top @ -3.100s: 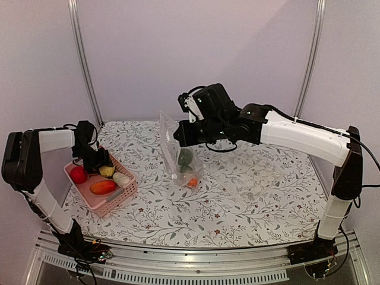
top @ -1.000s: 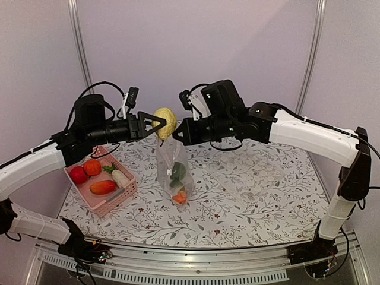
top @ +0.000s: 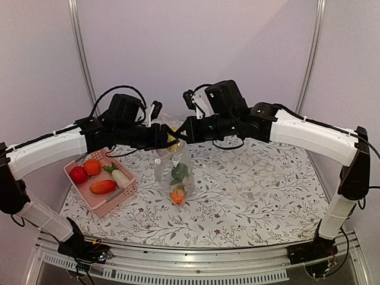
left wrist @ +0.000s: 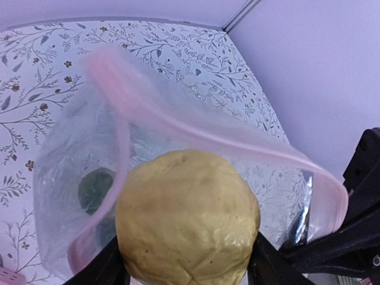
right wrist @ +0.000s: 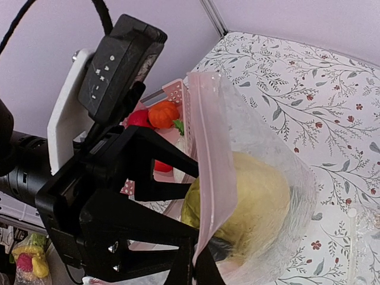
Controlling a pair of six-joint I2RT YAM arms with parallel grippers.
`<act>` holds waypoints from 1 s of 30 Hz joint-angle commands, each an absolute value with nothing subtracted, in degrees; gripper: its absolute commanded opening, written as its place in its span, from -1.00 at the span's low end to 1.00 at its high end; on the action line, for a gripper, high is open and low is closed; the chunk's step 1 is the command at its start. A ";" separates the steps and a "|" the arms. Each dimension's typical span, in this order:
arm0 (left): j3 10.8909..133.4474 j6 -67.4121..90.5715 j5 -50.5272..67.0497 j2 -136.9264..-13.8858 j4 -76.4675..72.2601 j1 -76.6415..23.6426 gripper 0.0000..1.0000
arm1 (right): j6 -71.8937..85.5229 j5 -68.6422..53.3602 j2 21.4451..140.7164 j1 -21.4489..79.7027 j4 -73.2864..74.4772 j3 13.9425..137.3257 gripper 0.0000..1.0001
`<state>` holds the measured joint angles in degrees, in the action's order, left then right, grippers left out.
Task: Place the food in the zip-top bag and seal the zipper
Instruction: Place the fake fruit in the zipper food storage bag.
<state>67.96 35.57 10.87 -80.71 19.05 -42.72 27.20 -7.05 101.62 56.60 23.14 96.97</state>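
The zip-top bag (top: 174,172) hangs upright over the table's middle. My right gripper (top: 181,136) (right wrist: 198,264) is shut on its pinkish zipper (right wrist: 208,160) (left wrist: 196,133) and holds the mouth open. My left gripper (top: 168,140) (left wrist: 187,260) is shut on a yellow fruit (left wrist: 187,222) (right wrist: 252,202), which sits in the bag's mouth just inside the rim. A green piece (top: 179,172) (left wrist: 95,190) and an orange piece (top: 177,195) of the food lie at the bag's bottom. A red, an orange, a white and a red-orange piece lie in the pink basket (top: 116,200).
The pink basket stands at the table's left, near the left arm's elbow. The left gripper's black fingers (right wrist: 157,157) fill the left half of the right wrist view. Pale purple walls close the back and both sides.
My left gripper has carried the yellow fruit right and down, from beside the bag's rim into its mouth. The right gripper has kept its hold on the zipper.
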 commanded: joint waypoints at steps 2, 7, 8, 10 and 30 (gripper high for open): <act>74.50 31.24 3.60 -84.42 30.57 -47.21 0.19 | 26.98 -6.70 100.37 56.89 21.36 96.50 -1.00; 76.01 31.10 0.55 -85.24 32.88 -48.30 0.24 | 27.07 -6.24 100.63 56.93 21.46 96.50 -1.00; 76.14 31.03 0.23 -85.13 32.92 -48.40 0.25 | 27.07 -6.10 100.57 56.94 21.57 96.46 -1.00; 76.41 30.97 0.19 -84.55 32.95 -48.59 0.34 | 27.05 -5.61 100.59 56.89 21.69 96.42 -1.00; 77.34 31.13 -2.29 -76.41 32.14 -48.87 0.64 | 26.92 -3.62 100.44 56.79 22.38 96.06 -1.00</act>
<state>75.09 31.27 -2.02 -79.20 32.36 -48.01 27.20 -4.84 101.62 56.60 23.07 96.97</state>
